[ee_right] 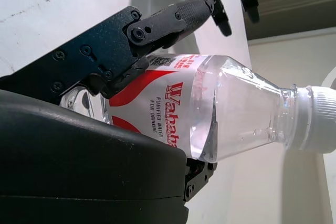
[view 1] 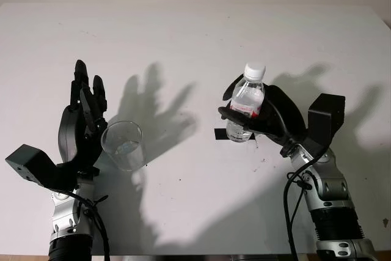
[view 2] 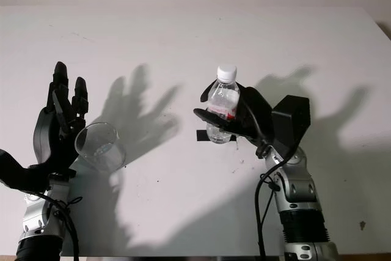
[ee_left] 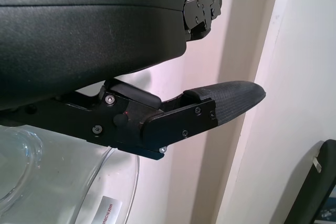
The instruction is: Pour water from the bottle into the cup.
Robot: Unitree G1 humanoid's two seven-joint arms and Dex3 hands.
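Note:
A clear water bottle with a red-and-white label and a white cap is upright right of the table's middle. My right hand is shut around its lower half, with the label showing between the fingers. Whether its base touches the table I cannot tell. A clear plastic cup stands at the left, mouth up. My left hand is open right beside the cup's left side, fingers pointing away from me. The cup wall shows just under a finger.
The white table stretches to a wall at the back. A short black tape mark lies under the bottle. Strong shadows of both hands fall on the tabletop to the right of them.

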